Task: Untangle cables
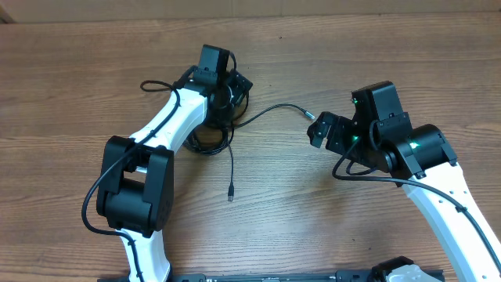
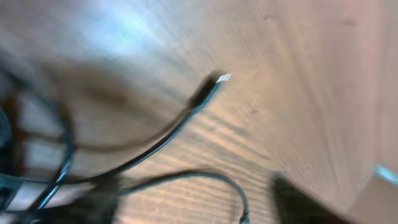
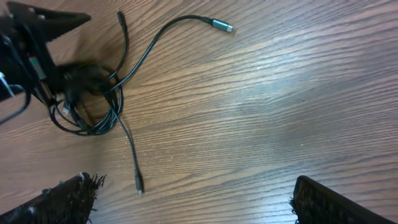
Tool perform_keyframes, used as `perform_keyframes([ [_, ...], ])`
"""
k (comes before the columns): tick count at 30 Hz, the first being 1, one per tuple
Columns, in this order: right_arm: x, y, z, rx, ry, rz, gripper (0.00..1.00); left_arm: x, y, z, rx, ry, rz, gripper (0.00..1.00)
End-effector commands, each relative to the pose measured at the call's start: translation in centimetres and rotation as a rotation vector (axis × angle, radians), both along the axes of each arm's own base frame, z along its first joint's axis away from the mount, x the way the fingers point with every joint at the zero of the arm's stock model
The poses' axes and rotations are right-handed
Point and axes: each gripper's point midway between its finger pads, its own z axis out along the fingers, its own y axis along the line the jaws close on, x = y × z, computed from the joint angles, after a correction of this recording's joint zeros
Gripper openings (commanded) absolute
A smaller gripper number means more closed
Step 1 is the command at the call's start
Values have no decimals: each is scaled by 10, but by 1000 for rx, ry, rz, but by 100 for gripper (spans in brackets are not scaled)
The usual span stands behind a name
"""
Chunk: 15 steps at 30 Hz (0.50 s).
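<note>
The black cables lie in a tangled loop on the wooden table, also in the right wrist view. One strand runs right to a silver plug. Another runs toward the front and ends in a plug. A third end lies at the left. My left gripper hangs over the tangle's far side. Its blurred wrist view shows the fingers apart with a strand between them. My right gripper is open and empty, just right of the silver plug.
The wooden table stretches to both sides. Thick black robot wires run along both arms, the left one and the right one. The table's back edge runs along the top.
</note>
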Motion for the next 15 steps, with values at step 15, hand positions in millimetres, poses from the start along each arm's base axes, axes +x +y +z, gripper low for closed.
perform_keyframes([
  [15, 4, -3, -8, -36, 34, -5, 100, 2, -5, -47, 71, 63, 58, 4],
])
